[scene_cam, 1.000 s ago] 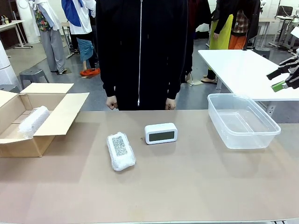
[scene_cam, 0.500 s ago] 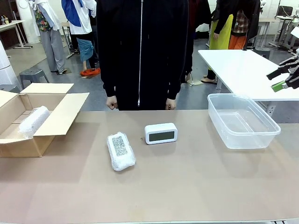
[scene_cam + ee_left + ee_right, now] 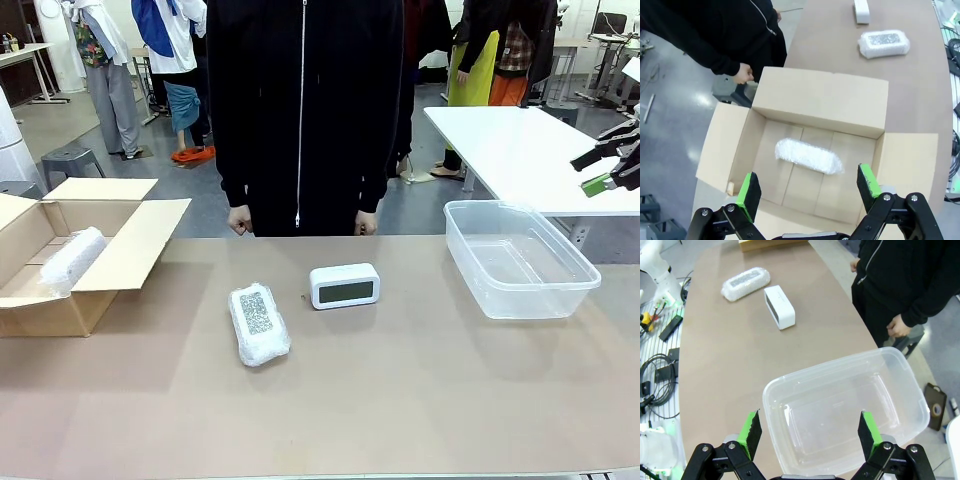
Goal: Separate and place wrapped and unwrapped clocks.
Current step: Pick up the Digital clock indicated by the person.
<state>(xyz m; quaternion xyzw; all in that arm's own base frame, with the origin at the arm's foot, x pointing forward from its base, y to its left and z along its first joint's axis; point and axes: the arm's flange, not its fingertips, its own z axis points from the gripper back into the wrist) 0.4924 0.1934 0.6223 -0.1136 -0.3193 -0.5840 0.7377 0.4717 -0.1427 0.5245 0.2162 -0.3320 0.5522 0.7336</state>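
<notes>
One wrapped bundle (image 3: pixel 259 323) lies on the brown table, left of centre, its speckled grey face up. A second wrapped bundle (image 3: pixel 70 258) rests inside the open cardboard box (image 3: pixel 128 252) at the left. The unwrapped white clock (image 3: pixel 344 286) stands mid-table. My left gripper (image 3: pixel 808 189) hangs open above the box (image 3: pixel 820 100), over the bundle inside (image 3: pixel 809 156). My right gripper (image 3: pixel 808 427) is open above the clear plastic bin (image 3: pixel 771 390), with nothing between its fingers. In the front view the right gripper (image 3: pixel 588 172) is at the right edge.
A person in a black jacket stands at the table's far edge, hands (image 3: pixel 239 222) hanging by the rim. The clear bin (image 3: pixel 470 255) sits at the right and holds nothing. Cables and tools (image 3: pixel 662 330) lie beside the table. Another white table (image 3: pixel 510 150) stands behind.
</notes>
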